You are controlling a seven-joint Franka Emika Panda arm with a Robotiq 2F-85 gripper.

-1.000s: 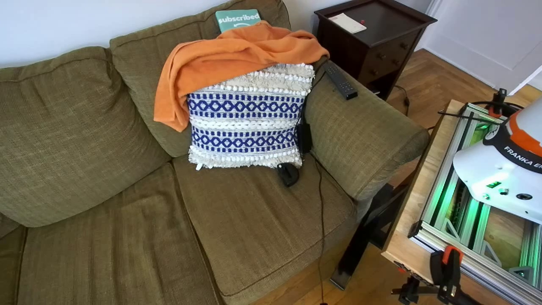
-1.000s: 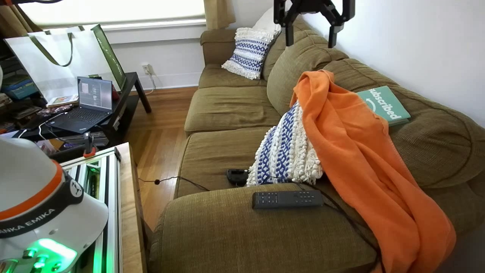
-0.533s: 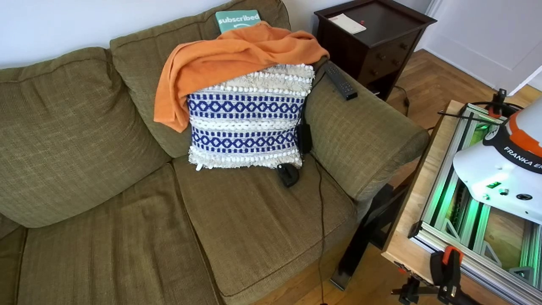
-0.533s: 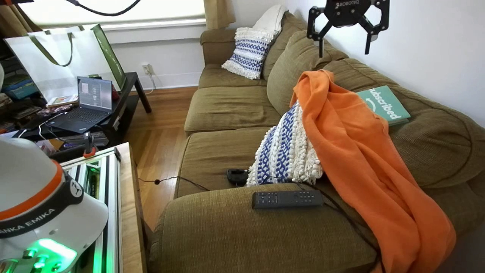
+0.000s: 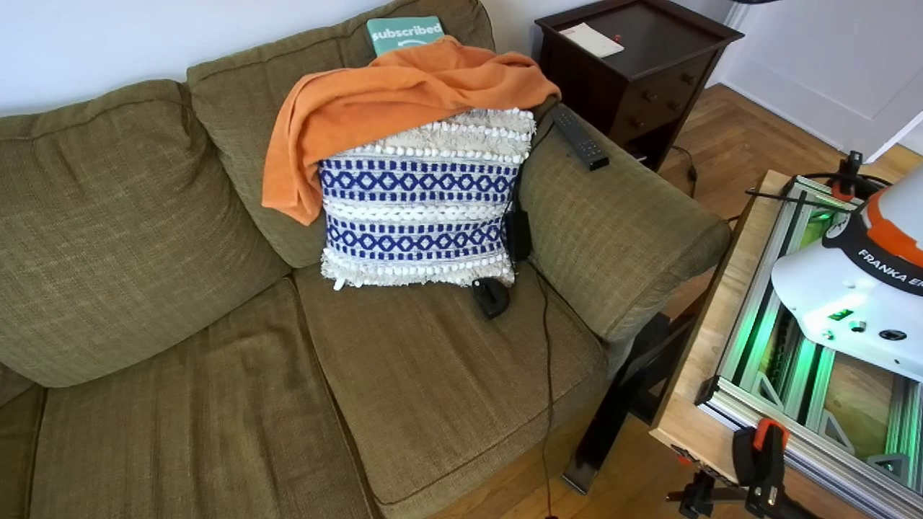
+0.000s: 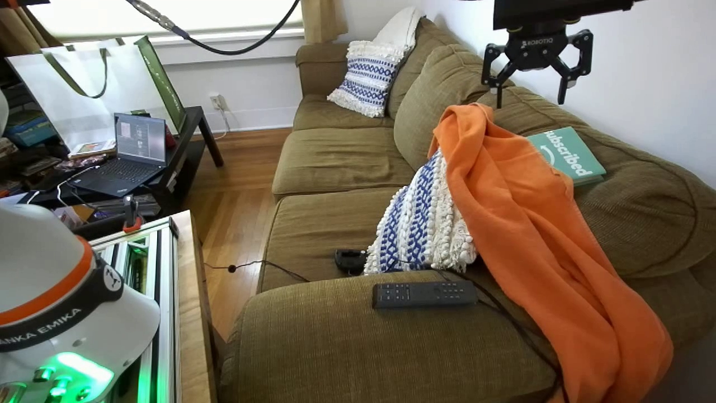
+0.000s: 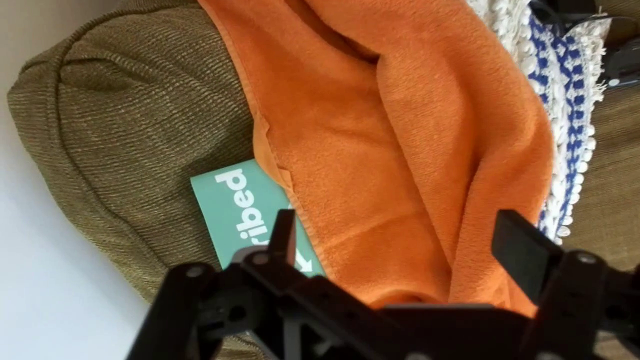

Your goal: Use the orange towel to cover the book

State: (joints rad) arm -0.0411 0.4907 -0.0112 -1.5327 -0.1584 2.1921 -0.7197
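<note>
Orange towel [image 7: 380, 155], rumpled, narrow-hemmed, overlapping teal book [image 7: 237, 215]

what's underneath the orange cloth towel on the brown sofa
Poking out from under the orange cloth towel are a flat teal rectangular book and a square blue-and-white woven pillow. Their covered parts, and anything else wholly beneath, can't be seen.

— What does the book [image 5: 404, 36] say?
— "subscribed", in white letters on teal. The wrist view gets just "ribed" and a white arrow [image 7: 303, 262].
— And the black band [image 5: 890, 265] around the arm's base [image 5: 851, 306]?
— "FRANKA EMIKA", if you put both exterior views together; each crops it. There's a round emblem [image 6: 112, 278] beside the name.
— Anything on the pincer [image 6: 530, 104]?
— "ROBOTIQ", small and pale, in an exterior view.
</note>
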